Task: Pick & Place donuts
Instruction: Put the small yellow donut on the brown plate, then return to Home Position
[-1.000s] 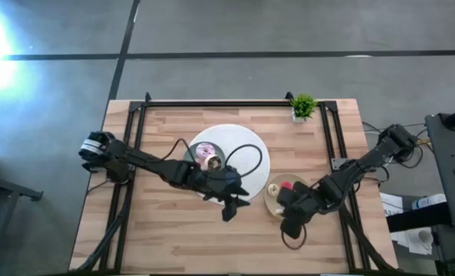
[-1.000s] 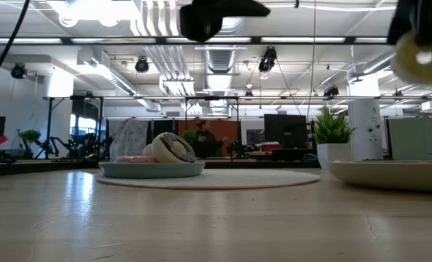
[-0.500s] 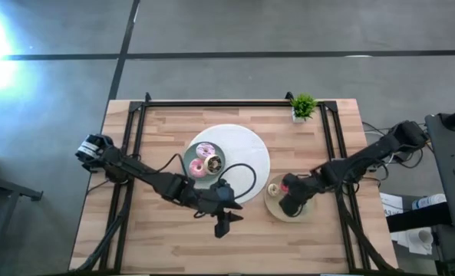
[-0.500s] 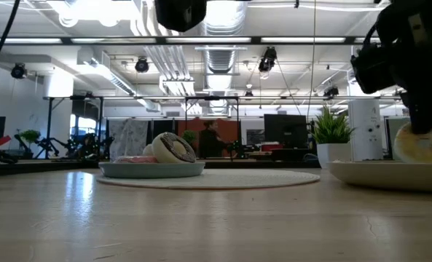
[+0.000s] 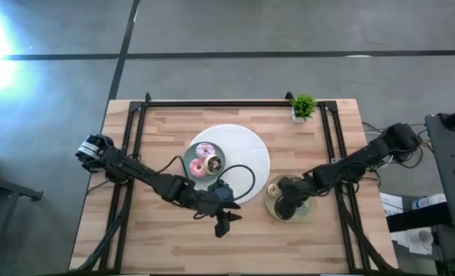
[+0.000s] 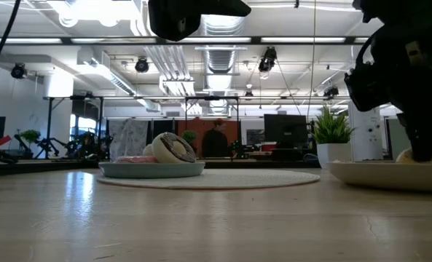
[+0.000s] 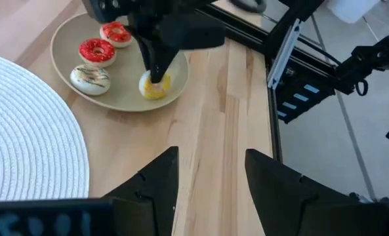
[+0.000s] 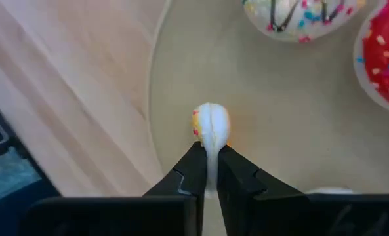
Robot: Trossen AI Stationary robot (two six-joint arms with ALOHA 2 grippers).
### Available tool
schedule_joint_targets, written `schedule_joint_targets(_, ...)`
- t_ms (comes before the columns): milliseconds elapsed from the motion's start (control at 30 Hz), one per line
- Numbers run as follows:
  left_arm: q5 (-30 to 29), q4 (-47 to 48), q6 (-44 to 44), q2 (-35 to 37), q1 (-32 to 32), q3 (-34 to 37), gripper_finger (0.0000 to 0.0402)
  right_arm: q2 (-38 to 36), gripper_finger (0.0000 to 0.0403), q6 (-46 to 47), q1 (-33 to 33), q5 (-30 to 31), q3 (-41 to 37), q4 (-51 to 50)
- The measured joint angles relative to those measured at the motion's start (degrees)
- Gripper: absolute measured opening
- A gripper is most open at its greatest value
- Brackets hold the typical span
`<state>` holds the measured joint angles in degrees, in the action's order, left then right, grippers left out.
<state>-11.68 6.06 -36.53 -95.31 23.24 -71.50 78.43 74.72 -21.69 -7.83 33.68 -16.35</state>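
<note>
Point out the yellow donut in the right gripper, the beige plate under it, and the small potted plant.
yellow donut (image 7: 155, 86), left wrist view, its glazed side.
beige plate (image 7: 125, 99), left wrist view, bare inner surface.
potted plant (image 5: 303, 105), high view, its green leaves.

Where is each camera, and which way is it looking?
High view: above, looking straight down on both arms and the wooden table.
Low view: at tabletop height, looking level across at the room; the right gripper comes down from above.
Left wrist view: past the open left gripper toward the round beige plate.
Right wrist view: down its shut fingers onto the yellow-glazed donut.
Shared: both wrist views show that yellow donut on the beige plate.
</note>
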Motion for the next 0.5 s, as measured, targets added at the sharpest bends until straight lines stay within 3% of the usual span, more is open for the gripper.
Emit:
schedule_joint_targets(300,0.0,0.0,0.0,0.0,0.0,0.1,0.0149,3.4,0.0103,-5.2,0.0,0.8,5.9,-14.1)
schedule_joint_targets(500,0.0,0.0,0.0,0.0,0.0,0.1,0.0149,3.4,0.0138,-8.0,-0.1,7.7,11.0,-25.3)
